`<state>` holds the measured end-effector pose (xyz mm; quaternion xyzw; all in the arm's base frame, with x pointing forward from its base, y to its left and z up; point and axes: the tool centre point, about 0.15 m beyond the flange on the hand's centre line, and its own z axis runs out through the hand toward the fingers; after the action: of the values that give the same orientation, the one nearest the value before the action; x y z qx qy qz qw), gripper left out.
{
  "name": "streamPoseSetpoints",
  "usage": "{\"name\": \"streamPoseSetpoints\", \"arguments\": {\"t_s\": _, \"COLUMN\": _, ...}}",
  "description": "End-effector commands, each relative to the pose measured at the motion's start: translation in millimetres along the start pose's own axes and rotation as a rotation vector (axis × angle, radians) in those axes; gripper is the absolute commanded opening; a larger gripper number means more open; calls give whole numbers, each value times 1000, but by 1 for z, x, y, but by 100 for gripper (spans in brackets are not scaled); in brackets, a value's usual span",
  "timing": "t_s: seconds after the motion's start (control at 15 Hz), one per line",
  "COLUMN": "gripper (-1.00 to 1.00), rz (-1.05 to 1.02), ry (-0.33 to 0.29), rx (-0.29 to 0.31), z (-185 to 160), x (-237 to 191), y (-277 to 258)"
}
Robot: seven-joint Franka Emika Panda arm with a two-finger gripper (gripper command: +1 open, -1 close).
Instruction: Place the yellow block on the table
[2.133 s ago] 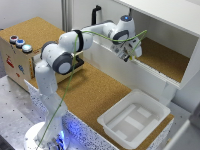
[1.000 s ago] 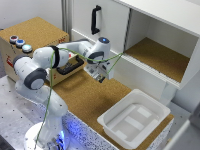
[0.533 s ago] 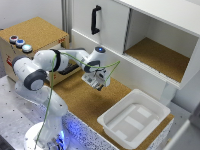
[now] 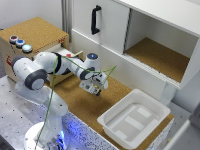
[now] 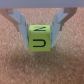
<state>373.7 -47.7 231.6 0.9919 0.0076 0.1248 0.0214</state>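
Yellow block (image 5: 40, 38) pinched between the claw's (image 4: 93, 89) fingers (image 5: 20, 23), closed on its sides | claw low over the brown cork table (image 4: 87, 107) | white bin (image 4: 134, 118) near, on exterior view's right

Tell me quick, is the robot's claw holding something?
Gripper: closed on the yellow block, held between its fingers just above the table.

Bright yellow block (image 5: 39, 39) with dark letters; brown speckled cork table (image 5: 42, 67).
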Motion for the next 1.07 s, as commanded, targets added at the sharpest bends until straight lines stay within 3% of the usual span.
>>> {"name": "streamPoseSetpoints", "arguments": {"t_s": 0.0, "gripper": 100, "rz": 24, "ry": 79, "rx": -35, "z": -23, "x": 19, "y": -25}}
{"name": "streamPoseSetpoints", "arguments": {"t_s": 0.2, "gripper": 100, "rz": 47, "ry": 92, "rx": -28, "z": -51, "x": 18, "y": -33}}
{"name": "streamPoseSetpoints", "arguments": {"t_s": 0.53, "gripper": 100, "rz": 114, "ry": 51, "rx": -13, "z": -99, "x": 28, "y": -39}}
{"name": "streamPoseSetpoints", "arguments": {"t_s": 0.87, "gripper": 100, "rz": 98, "ry": 61, "rx": 77, "z": -169, "x": 52, "y": -61}}
{"name": "streamPoseSetpoints", "arguments": {"t_s": 1.0, "gripper": 100, "rz": 30, "ry": 19, "rx": 112, "z": -196, "x": 58, "y": -82}}
